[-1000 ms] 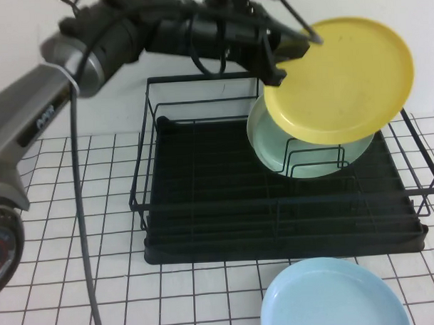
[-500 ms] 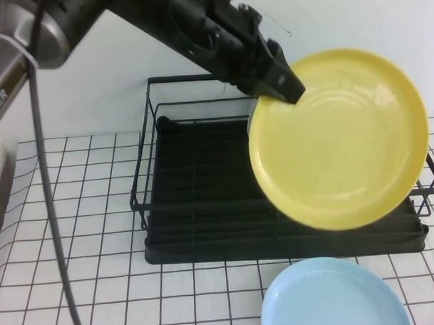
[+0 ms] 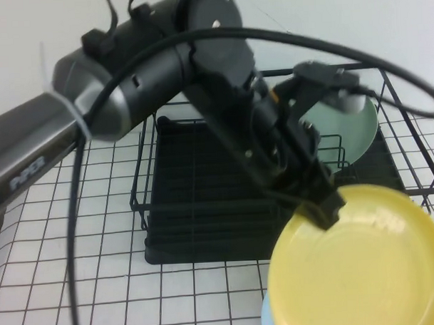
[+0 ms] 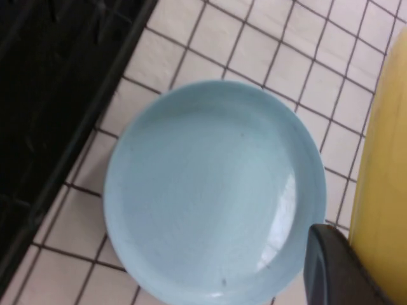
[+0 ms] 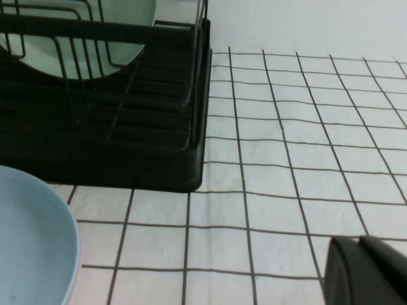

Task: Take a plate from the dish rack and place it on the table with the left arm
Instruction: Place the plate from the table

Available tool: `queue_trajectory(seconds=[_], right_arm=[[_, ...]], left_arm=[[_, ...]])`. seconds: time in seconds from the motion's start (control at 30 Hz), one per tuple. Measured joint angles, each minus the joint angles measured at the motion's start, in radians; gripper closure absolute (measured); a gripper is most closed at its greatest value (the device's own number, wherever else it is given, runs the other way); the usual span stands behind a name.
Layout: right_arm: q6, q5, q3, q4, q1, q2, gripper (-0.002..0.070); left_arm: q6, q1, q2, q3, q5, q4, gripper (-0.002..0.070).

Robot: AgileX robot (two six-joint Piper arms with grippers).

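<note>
The yellow plate hangs low at the near right, in front of the dish rack, and covers most of a light blue plate. My left gripper is shut on the yellow plate's far rim, with the left arm stretched across the rack. In the left wrist view one black finger presses against the yellow plate, and the light blue plate lies below on the gridded table. My right gripper is shut and hovers over bare table to the right of the rack.
A pale green plate stands upright in the rack's wire dividers at the back right. The rack's black tray edge lies close to the right gripper. Gridded table extends to the left of the rack and in front of it.
The left arm has swung the yellow plate from above the rack down and forward. It now hangs over the light blue plate, and the green plate in the rack shows again.
</note>
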Motion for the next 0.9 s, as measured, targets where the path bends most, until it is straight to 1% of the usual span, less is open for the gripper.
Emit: queue_trajectory(seconds=[0.17,0.3,0.37,0.47,0.6,0.9], right_arm=[[0.000,0.000,0.000,0.000,0.000,0.000,0.0678],[0.000,0.000,0.000,0.000,0.000,0.000,0.0678],[0.000,0.000,0.000,0.000,0.000,0.000,0.0678],[0.000,0.000,0.000,0.000,0.000,0.000,0.0678],[0.000,0.000,0.000,0.000,0.000,0.000,0.0678],[0.000,0.000,0.000,0.000,0.000,0.000,0.0678]], left_arm=[[0.030,0.000,-0.053,0.179,-0.038,-0.025,0.0595],[0.048,0.004,-0.058,0.270,-0.152,-0.029,0.0595],[0.054,0.022,-0.055,0.299,-0.211,-0.068,0.0595],[0.069,0.066,-0.032,0.307,-0.247,-0.157,0.0595],[0.076,0.113,0.016,0.307,-0.242,-0.208,0.0595],[0.078,0.111,0.094,0.309,-0.214,-0.257,0.0595]])
